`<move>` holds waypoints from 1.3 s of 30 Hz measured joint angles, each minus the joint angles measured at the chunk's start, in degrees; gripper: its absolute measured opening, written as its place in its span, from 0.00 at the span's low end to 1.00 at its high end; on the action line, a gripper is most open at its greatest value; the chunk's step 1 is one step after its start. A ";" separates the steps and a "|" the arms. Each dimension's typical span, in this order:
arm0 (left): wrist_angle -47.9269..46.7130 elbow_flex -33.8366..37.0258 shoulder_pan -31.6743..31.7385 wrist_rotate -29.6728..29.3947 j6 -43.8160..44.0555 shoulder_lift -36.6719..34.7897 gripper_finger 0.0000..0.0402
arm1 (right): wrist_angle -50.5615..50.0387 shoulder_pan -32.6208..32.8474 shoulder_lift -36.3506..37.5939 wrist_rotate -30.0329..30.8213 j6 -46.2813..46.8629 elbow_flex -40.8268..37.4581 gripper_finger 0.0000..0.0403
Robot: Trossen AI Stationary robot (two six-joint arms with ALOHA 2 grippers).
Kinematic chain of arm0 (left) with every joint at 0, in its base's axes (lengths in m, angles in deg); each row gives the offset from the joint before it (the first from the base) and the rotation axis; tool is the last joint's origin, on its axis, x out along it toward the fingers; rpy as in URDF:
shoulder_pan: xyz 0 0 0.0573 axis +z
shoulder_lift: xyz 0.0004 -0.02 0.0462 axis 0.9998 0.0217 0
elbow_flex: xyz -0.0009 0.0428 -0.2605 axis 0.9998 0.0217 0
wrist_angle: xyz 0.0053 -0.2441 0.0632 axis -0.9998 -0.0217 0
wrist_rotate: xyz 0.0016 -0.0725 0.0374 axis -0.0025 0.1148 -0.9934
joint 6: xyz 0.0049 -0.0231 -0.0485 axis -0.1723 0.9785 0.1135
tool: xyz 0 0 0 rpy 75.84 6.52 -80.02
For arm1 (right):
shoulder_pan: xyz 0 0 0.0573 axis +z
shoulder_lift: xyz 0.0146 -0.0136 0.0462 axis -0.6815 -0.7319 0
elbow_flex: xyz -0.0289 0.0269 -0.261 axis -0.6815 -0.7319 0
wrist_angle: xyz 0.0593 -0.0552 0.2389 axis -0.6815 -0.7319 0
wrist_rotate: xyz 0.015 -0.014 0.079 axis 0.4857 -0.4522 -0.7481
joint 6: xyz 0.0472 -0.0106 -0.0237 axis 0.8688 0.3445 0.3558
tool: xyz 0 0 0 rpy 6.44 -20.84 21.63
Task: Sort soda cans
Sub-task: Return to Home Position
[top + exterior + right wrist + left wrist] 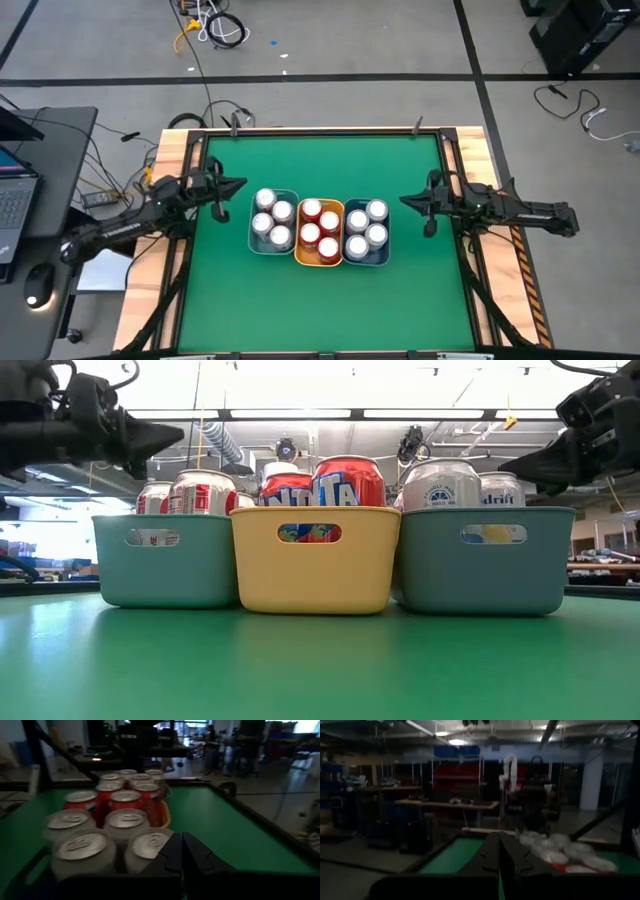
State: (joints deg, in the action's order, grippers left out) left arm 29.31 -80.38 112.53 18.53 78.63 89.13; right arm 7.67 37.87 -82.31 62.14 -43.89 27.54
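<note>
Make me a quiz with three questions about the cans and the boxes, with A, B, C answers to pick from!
1. Where is the yellow bin?
A. Between the two blue-grey bins
B. Alone at the table's edge
C. Stacked on another bin

2. How many red cans sit in the yellow bin?
A. Two
B. Four
C. Six

3. How are the left gripper's fingers?
A. Wide open
B. Shut, holding nothing
C. Shut on a can

Answers:
1 is A: the low view shows the three bins in a row with the yellow one in the middle.
2 is B: the high view shows four red-rimmed tops in it.
3 is B: the left wrist view shows the fingers pressed together with nothing between them.
</note>
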 joint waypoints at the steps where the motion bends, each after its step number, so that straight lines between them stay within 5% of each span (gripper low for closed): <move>1: -1.69 0.00 0.00 0.02 0.00 -0.57 0.00 | -0.31 -0.16 0.00 -0.80 0.31 0.05 0.00; 6: -9.75 0.00 -0.06 -2.63 3.22 -6.00 0.00 | -1.75 -1.63 -0.26 -0.94 1.84 0.42 0.00; 15: -11.09 0.02 -5.63 -21.44 5.49 -7.59 0.00 | -1.02 -3.24 -0.26 1.31 1.68 0.33 0.00; 20: -13.84 0.02 -7.95 -17.59 -0.36 -7.70 0.00 | -1.00 -3.30 -0.26 1.33 0.13 0.31 0.00; 25: -20.52 0.02 -8.13 -17.29 1.49 -7.77 0.00 | -1.02 -3.88 -0.33 1.26 0.43 0.31 0.00; 39: -21.15 0.02 -8.16 -14.02 2.84 -7.56 0.00 | -1.03 -3.98 -3.77 0.50 2.17 0.29 0.00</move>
State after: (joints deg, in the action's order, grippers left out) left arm 8.16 -80.36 104.38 4.52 81.47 81.57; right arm 6.65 33.90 -86.08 62.64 -41.71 27.83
